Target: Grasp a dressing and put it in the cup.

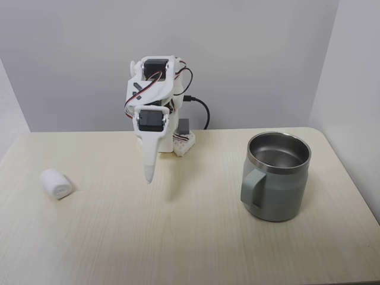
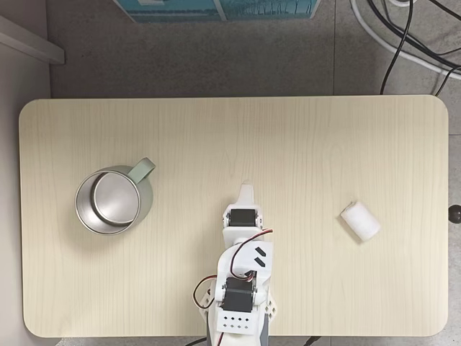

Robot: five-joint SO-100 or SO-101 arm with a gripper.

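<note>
- Near the middle of the tabletop, the gripper hangs with its tip pointing down, above the wood and touching nothing; seen from above, its tip points toward the far edge of the tabletop.
- Its fingers look pressed together into one narrow white point, with no gap visible between them, and it holds nothing.
- Behind the gripper, the white arm is folded up on itself, with black motors and red, white and black wires on it.
- At the rear edge of the tabletop stands the arm's base, and a black cable goes from it in a loop.
- Well apart from the gripper lies the dressing, a small white roll on its side; it is at the left in the front fixed view and at the right in the fixed view from above.
- On the opposite side of the gripper stands the cup, upright, grey-green with a shiny steel rim and inside; from above its inside looks empty.
- The handle of the cup points to the left and toward the front camera.
- Beyond the tabletop, in the fixed view from above, there are a grey floor, some black cables and the edge of a blue box.
</note>
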